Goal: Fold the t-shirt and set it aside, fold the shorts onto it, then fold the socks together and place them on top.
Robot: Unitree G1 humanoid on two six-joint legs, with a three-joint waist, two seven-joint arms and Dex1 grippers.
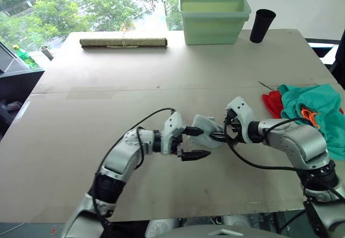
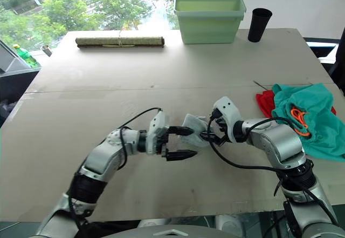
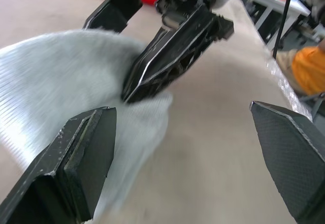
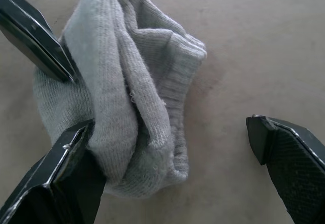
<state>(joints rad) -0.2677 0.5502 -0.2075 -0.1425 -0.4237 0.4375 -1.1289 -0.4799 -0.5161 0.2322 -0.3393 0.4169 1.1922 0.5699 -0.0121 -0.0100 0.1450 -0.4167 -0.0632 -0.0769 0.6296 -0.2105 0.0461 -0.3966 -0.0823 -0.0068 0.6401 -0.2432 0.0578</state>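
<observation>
Socks (image 4: 127,107): bunched grey on the bench (image 1: 108,87) centre, between my two end effectors, left (image 1: 195,142) and right (image 1: 220,135), both spread wide around them. Shorts (image 1: 318,111) lie atop t-shirt (image 1: 272,103) at 3 o'clock. My judgement: socks remain.

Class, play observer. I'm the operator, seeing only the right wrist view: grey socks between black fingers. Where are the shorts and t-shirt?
Observer: The shorts lie bunched at the table's right edge, over the t-shirt, whose red edge peeks out.
Operator: Whose is the extra black finger?
Observer: The left claw's. It faces the right claw across the socks, both open.
Operator: Anything at the far edge?
Observer: A green tub, a black cup, a rolled mat.
</observation>
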